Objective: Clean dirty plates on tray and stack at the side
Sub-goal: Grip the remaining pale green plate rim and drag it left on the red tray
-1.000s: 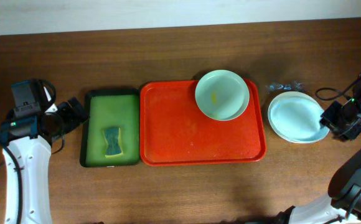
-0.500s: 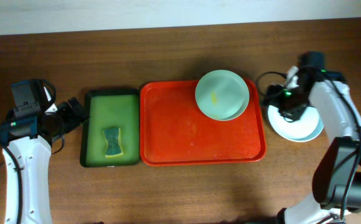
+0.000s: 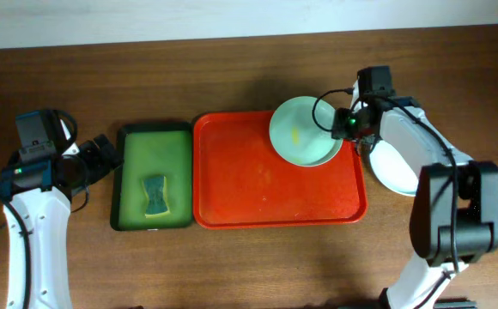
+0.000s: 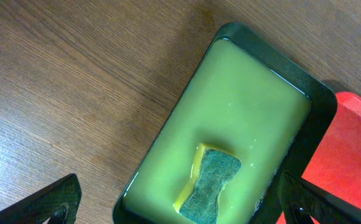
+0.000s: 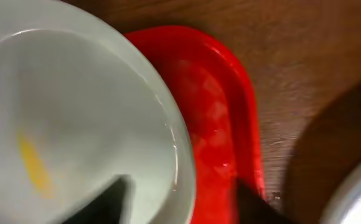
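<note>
A pale mint plate with a yellow smear lies at the back right of the red tray. My right gripper is open at the plate's right rim. In the right wrist view its blurred fingers straddle the rim of the plate over the tray. Stacked plates lie on the table right of the tray, partly hidden under my right arm. My left gripper is open and empty, left of the green tray.
A dark green tray with a sponge stands left of the red tray. In the left wrist view, the sponge lies in this tray between my open fingers. Cables trail near the stacked plates.
My right arm has swung left from the stacked plates to the right rim of the mint plate on the tray. The left arm has not moved.
</note>
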